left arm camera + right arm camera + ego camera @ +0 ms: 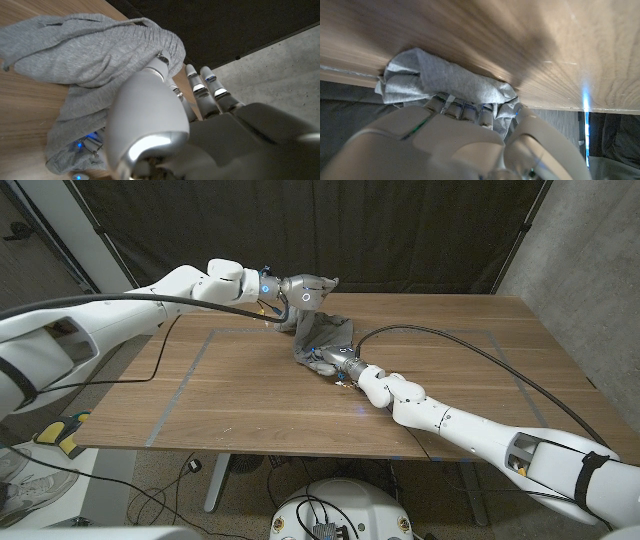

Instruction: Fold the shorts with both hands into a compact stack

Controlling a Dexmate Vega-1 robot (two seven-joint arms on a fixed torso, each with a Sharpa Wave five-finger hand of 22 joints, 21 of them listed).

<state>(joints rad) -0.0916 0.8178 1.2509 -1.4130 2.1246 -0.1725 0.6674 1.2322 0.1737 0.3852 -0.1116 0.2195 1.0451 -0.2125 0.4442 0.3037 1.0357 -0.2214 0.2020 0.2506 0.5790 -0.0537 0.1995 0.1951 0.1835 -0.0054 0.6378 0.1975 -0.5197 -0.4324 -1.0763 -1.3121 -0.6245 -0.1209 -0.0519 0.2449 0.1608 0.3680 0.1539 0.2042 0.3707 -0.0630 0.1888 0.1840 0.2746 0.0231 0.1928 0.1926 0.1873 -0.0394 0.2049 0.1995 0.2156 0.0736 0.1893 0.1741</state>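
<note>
Item under handling: grey shorts (322, 338), lying bunched on the wooden desk (240, 395) between the two hands, toward the far edge.

Left hand (303, 290): raised above the desk at the far end of the garment. In the left wrist view the waistband end of the shorts (95, 55) hangs from this hand (165, 125), with fabric lifted clear of the wood. The hand is gripping the cloth; how its fingers close on it is hidden by the fabric.

Right hand (340, 363): low at the near end of the garment. The right wrist view shows its fingers (462, 107) curled into a rolled, creased fold of the grey cloth (445, 80), so this hand also holds the shorts.

Step in hand, as judged: the fold is under way, with both ends gripped and the cloth slack and rumpled between them. The garment is not yet a flat, tidy stack.

Next move, as judged: the raised end should be carried across toward the right hand and laid over the lower end with edges roughly matched, then both hands must let go cleanly. Tension needs keeping even; a one-sided pull would drag the bundle across the desk and spoil the fold.
</note>
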